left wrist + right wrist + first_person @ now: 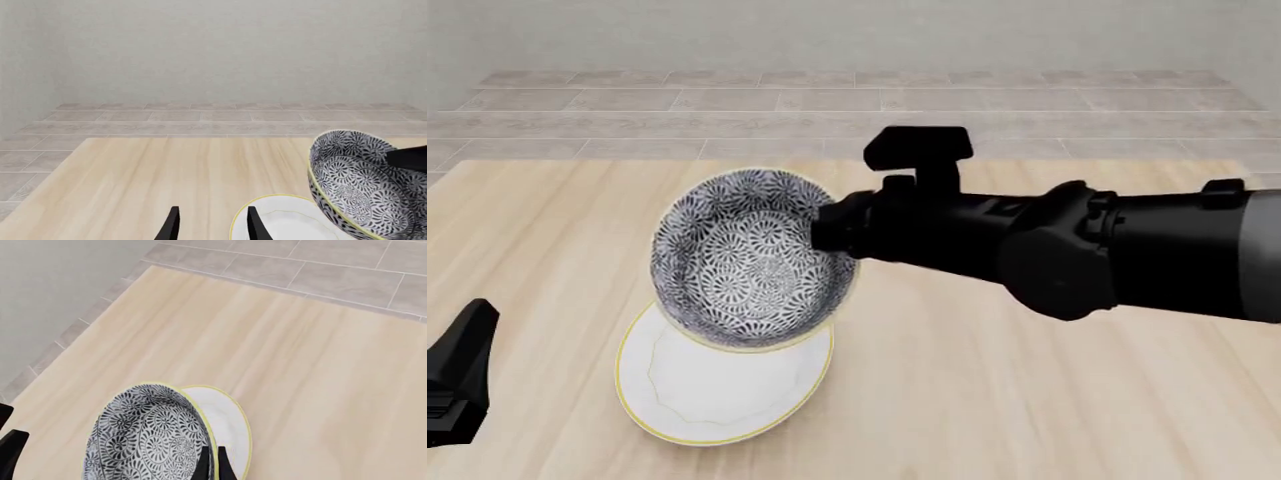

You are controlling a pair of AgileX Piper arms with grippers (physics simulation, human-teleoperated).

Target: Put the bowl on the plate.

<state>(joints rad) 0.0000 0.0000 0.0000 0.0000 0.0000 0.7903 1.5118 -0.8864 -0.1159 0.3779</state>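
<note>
The blue-and-white patterned bowl point(747, 262) hangs tilted, its inside turned toward the front camera, with its lower edge over the far part of the plate point(714, 385). My right gripper point(827, 235) is shut on the bowl's right rim. In the right wrist view its fingers point(202, 467) pinch the rim of the bowl point(150, 440), with the plate point(230, 430) behind. The white plate with a yellow rim lies flat on the table. My left gripper point(474, 330) waits at the near left, open and holding nothing. The left wrist view shows its fingertips point(173, 220) apart, beside the plate point(287, 222) and bowl point(357, 180).
The wooden table point(1068, 400) holds only the plate. Its far edge meets a tiled floor point(827, 110). The right arm's thick black body point(1121, 250) stretches across the table's right half, above the surface.
</note>
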